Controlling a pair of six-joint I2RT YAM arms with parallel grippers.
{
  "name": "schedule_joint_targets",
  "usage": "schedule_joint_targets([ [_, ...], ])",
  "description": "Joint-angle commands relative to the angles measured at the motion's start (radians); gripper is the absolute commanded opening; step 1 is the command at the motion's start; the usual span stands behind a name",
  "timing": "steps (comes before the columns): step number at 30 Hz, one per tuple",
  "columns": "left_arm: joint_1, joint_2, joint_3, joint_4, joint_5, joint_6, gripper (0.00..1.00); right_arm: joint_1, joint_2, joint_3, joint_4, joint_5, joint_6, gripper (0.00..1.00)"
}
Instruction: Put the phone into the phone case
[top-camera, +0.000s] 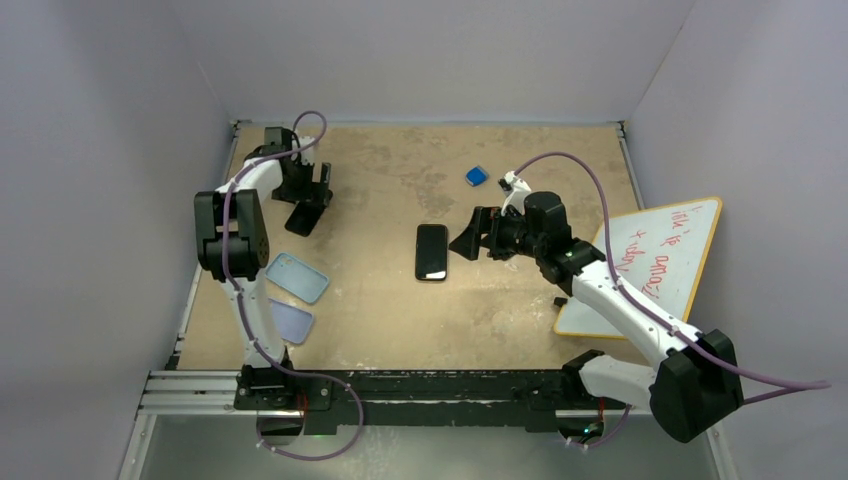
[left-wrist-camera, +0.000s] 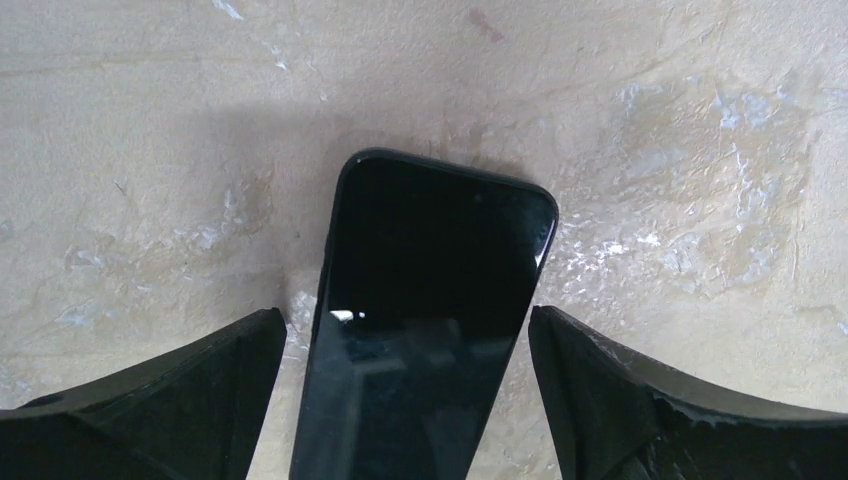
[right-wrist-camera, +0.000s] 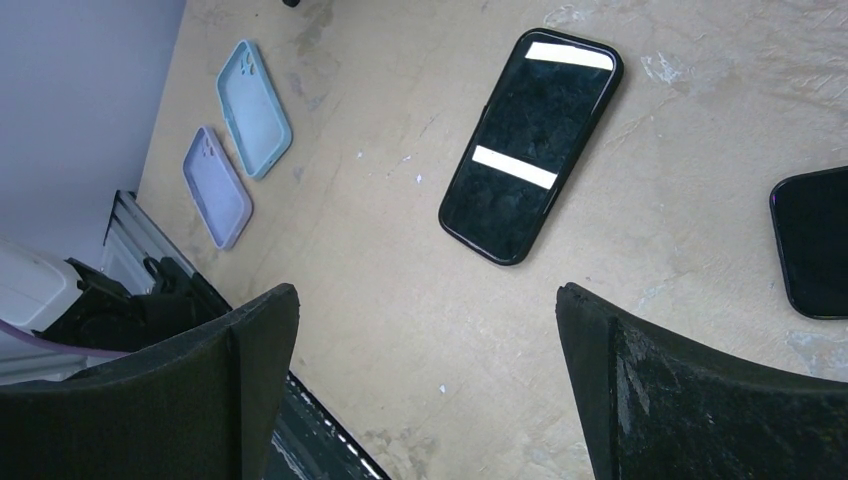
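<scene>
The left gripper (left-wrist-camera: 405, 330) hangs over the table (left-wrist-camera: 700, 100) with its fingers (left-wrist-camera: 200, 390) spread, one on each side of the phone (left-wrist-camera: 440, 250). Neither finger touches it, so nothing is pinched. The phone lies flat, screen up, between the fingertips. Its far end reaches out ahead of them and its near end runs back under the wrist. It sits slightly askew to the fingers, and its near end seems to lean toward the left one.

The step in hand looks like the grasp. To do it well:
- Turn the wrist a little, so both pads meet the long edges squarely and the phone does not swivel as they close.
- Come down until the tips nearly brush the table, because the edges are thin and a high pinch would slip off.
- Close slowly and evenly.

The right gripper (right-wrist-camera: 425, 300) is also spread wide and holds nothing. A second phone (right-wrist-camera: 530, 145) lies just ahead of it. The blue case (right-wrist-camera: 253, 108) and the lavender case (right-wrist-camera: 215, 185) lie side by side, far off ahead and to its left. Either case will need the phone carried level and lowered in with the camera end matched to the cutout.
</scene>
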Motion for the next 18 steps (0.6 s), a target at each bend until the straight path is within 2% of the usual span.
schedule_joint_targets([
  [1,0.004,0.008,0.039,-0.022,-0.018,0.035,0.96,0.000,-0.003,0.020,-0.008,0.009,-0.015,0.99],
  [8,-0.003,0.014,0.015,-0.041,-0.072,0.031,0.90,0.000,0.000,0.022,-0.011,0.016,-0.016,0.99],
  [12,-0.008,-0.002,0.014,-0.057,-0.080,0.031,0.82,0.000,-0.003,0.020,-0.007,0.018,-0.013,0.99],
  [18,-0.010,-0.015,-0.003,-0.113,-0.016,-0.022,0.64,0.000,-0.005,0.013,0.002,0.018,-0.008,0.99],
])
